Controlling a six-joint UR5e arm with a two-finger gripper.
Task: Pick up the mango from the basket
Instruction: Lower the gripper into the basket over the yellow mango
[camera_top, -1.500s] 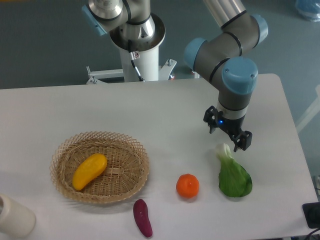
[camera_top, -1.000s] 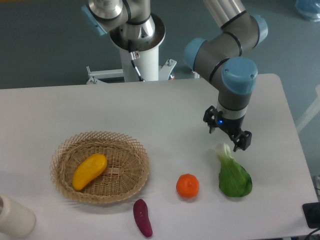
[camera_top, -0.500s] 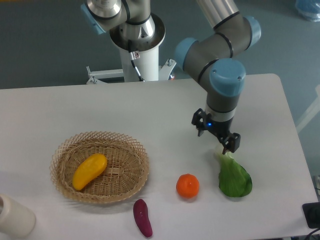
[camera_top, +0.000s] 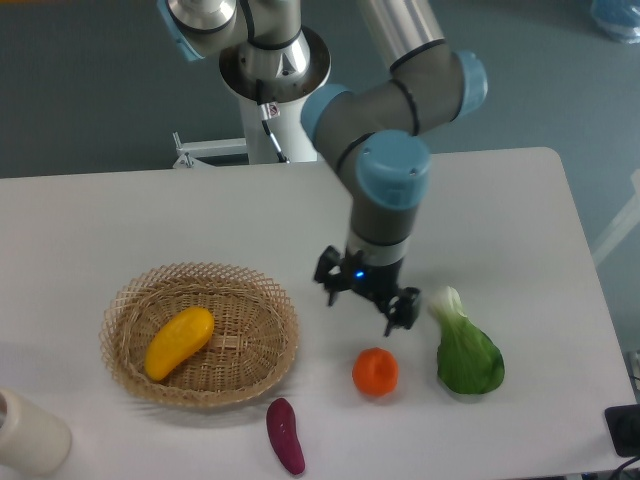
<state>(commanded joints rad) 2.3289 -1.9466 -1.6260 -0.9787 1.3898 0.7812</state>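
Camera: mango (camera_top: 179, 342) in basket (camera_top: 270, 300), well left of fingers (camera_top: 404, 313).

Between your gripper (camera_top: 366, 301) and the basket (camera_top: 275, 300) you have bare table (camera_top: 150, 215). The orange (camera_top: 375, 371) and the eggplant (camera_top: 285, 435) lie lower, beside this path.

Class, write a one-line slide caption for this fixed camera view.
Open gripper above the white table, between the wicker basket holding the mango and the bok choy.
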